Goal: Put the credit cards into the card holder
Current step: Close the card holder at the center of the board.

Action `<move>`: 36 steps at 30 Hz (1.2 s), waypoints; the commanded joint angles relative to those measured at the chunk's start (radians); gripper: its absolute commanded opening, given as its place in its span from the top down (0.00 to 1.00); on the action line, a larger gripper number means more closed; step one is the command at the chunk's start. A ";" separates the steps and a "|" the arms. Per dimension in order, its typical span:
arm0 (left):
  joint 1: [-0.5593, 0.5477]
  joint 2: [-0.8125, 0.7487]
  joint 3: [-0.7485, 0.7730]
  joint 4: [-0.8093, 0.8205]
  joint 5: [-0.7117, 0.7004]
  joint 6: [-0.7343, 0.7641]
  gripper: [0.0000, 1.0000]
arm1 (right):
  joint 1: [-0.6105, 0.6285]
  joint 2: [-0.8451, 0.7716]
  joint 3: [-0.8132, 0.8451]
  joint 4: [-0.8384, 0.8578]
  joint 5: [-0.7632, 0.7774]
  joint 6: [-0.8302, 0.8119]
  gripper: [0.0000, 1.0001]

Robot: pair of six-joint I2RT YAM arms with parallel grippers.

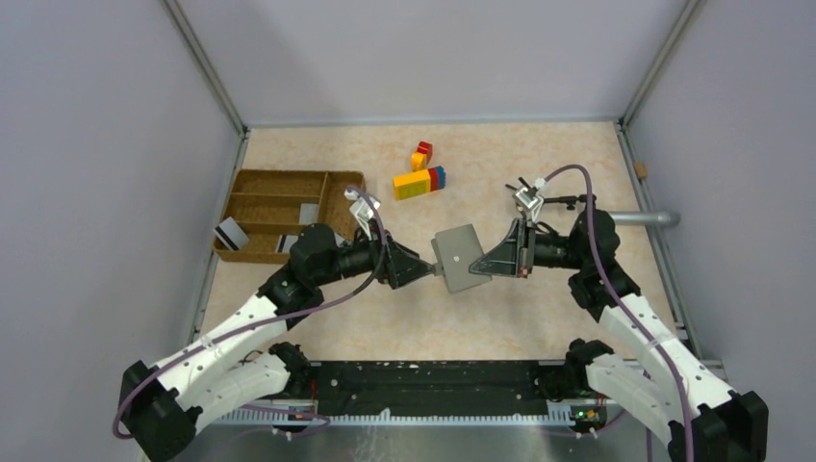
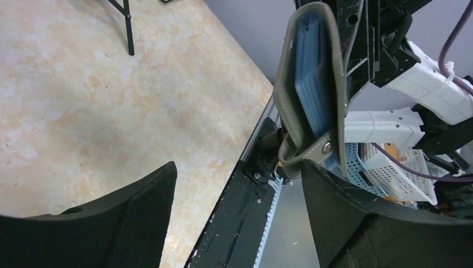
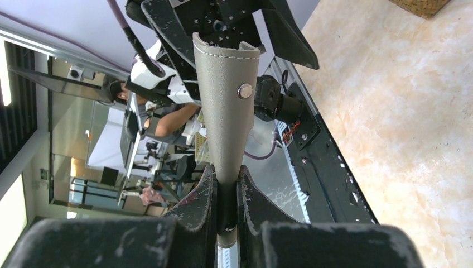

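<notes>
The card holder (image 1: 460,255), a flat grey wallet, hangs above the table's middle, pinched at its right edge by my right gripper (image 1: 484,267). In the right wrist view the fingers of that gripper (image 3: 226,173) are shut on the holder's (image 3: 226,84) grey outer face with its snap dot. My left gripper (image 1: 435,269) sits at the holder's left edge. Its jaws (image 2: 239,167) stand wide open with nothing between them, and one finger is close to the strap of the card holder (image 2: 312,84), whose grey-blue inner panels show. Credit cards (image 1: 228,233) (image 1: 308,213) (image 1: 288,243) lie in the wicker tray.
The brown wicker compartment tray (image 1: 260,183) stands at the left by the wall. Coloured toy bricks (image 1: 419,181) (image 1: 421,154) lie at the back centre. A metal pipe (image 1: 645,218) juts in from the right wall. Grey walls enclose three sides.
</notes>
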 commanded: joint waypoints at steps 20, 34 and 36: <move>0.012 -0.051 0.134 -0.417 -0.250 0.209 0.11 | 0.006 0.041 0.101 -0.498 0.151 -0.435 1.00; 0.033 0.209 0.448 -0.680 0.301 0.519 0.01 | 0.215 0.126 0.105 -0.446 0.082 -0.593 1.00; 0.034 0.224 0.412 -0.650 0.379 0.525 0.01 | 0.234 0.130 0.113 -0.431 0.047 -0.606 1.00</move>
